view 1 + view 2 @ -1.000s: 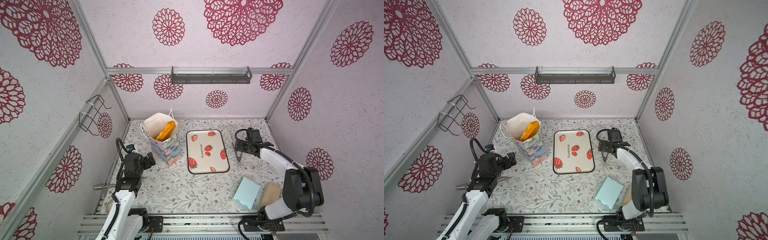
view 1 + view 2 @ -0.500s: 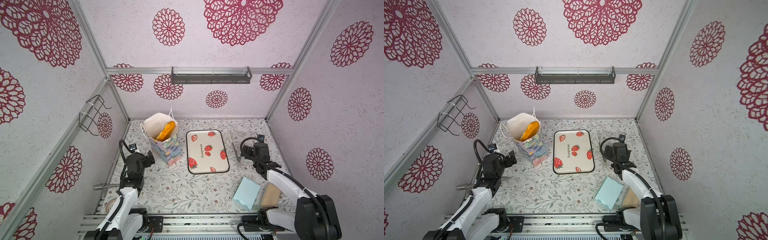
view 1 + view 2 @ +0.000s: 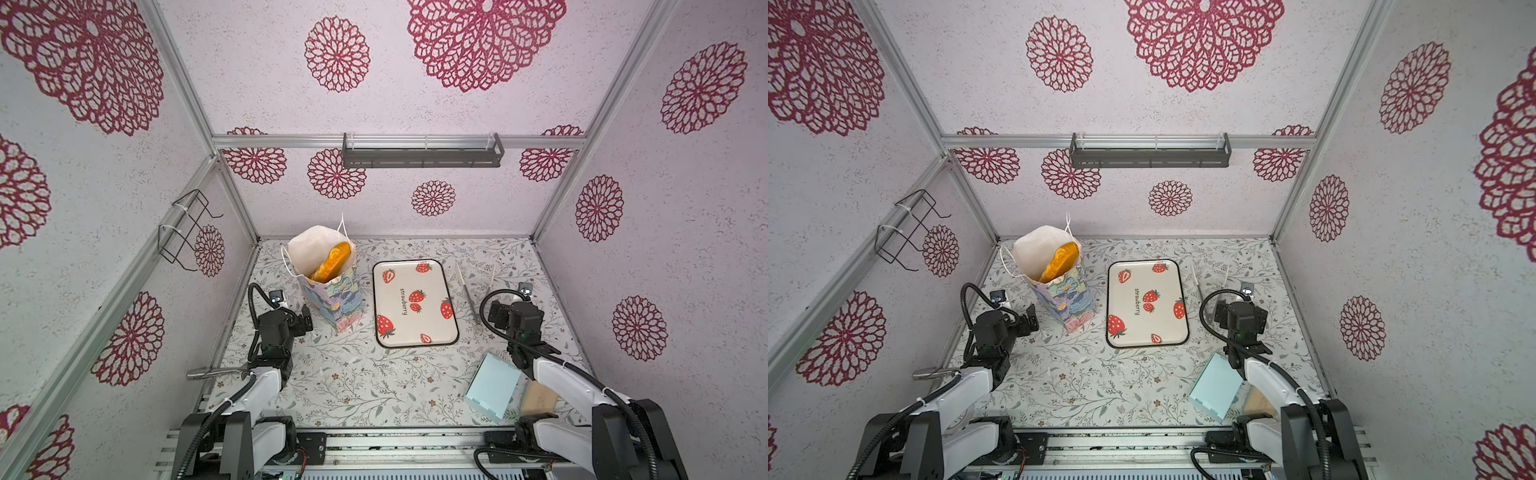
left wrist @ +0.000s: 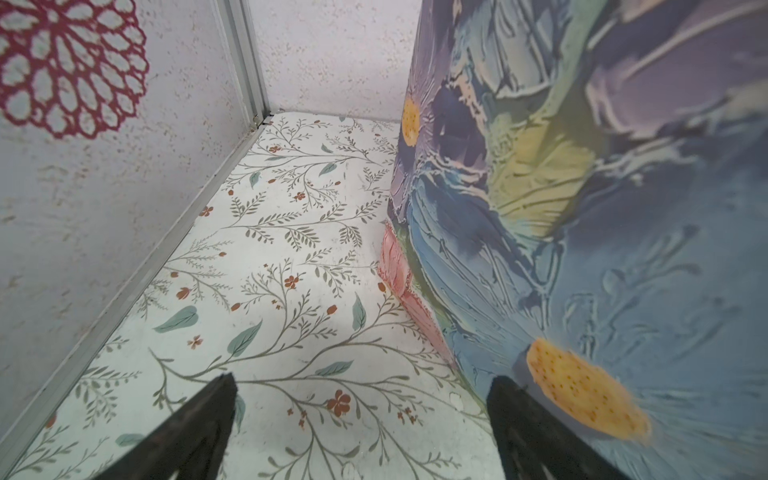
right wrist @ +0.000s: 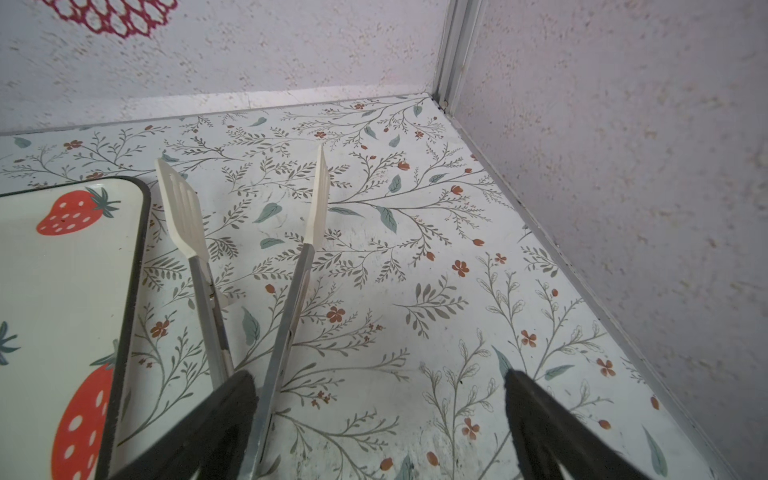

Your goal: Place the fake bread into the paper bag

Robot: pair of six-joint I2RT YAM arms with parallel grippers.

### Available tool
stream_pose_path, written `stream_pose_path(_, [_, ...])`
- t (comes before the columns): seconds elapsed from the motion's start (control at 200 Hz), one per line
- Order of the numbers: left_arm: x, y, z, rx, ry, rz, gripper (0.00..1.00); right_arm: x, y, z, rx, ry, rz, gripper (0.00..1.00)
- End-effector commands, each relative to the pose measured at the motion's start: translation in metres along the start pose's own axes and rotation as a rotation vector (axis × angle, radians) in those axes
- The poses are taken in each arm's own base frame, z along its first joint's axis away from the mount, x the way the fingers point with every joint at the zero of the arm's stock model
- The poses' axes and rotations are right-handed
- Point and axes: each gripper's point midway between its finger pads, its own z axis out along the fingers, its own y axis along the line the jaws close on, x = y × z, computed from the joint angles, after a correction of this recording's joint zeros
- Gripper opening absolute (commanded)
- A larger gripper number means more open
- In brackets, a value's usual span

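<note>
The paper bag (image 3: 332,299) (image 3: 1065,303) stands upright at the back left, its flowered wall filling the right part of the left wrist view (image 4: 582,208). A long golden fake bread loaf (image 3: 332,261) (image 3: 1061,258) leans inside it, its top end showing in the white mouth; any other bread is hidden. My left gripper (image 3: 305,322) (image 3: 1030,318) (image 4: 362,380) is open and empty, low over the table just left of the bag, one finger close to the bag's wall. My right gripper (image 3: 494,313) (image 3: 1219,313) (image 5: 379,374) is open and empty at the right, over the handle end of the tongs (image 5: 291,299).
An empty strawberry tray (image 3: 428,274) (image 5: 62,270) lies in the middle. Metal tongs (image 3: 469,291) with white tips lie right of it. A light blue flat box (image 3: 492,386) and a beige flat piece (image 3: 538,399) sit front right. A metal handle (image 3: 208,372) lies by the left wall.
My right arm has drawn back toward the front and right, uncovering the tongs, which stay on the table. The left gripper has shifted slightly. Both grippers stay open.
</note>
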Motion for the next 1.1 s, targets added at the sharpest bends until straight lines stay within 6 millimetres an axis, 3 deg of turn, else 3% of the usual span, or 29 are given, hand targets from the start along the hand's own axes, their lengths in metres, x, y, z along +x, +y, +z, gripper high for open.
stream_pose_path(0.0, [-0.024,-0.001,0.004,0.040,-0.089,0.000,0.97,-0.018,-0.002,0.002,0.012,-0.097,-0.011,0.95])
stream_pose_path(0.245, [-0.030,-0.004,0.015,0.119,-0.102,-0.005,0.97,0.002,0.003,0.009,-0.019,-0.132,-0.036,0.95])
stream_pose_path(0.565, [-0.036,-0.001,0.023,0.128,-0.130,-0.007,0.97,-0.005,0.002,0.008,-0.020,-0.216,-0.051,0.94])
stream_pose_path(0.766, [-0.037,-0.009,0.035,0.184,-0.100,-0.005,0.97,-0.011,0.000,0.010,-0.029,-0.253,-0.049,0.94])
stream_pose_path(1.096, [-0.038,0.004,0.026,0.131,-0.168,-0.019,0.97,-0.010,-0.006,0.012,-0.038,-0.287,-0.018,0.94])
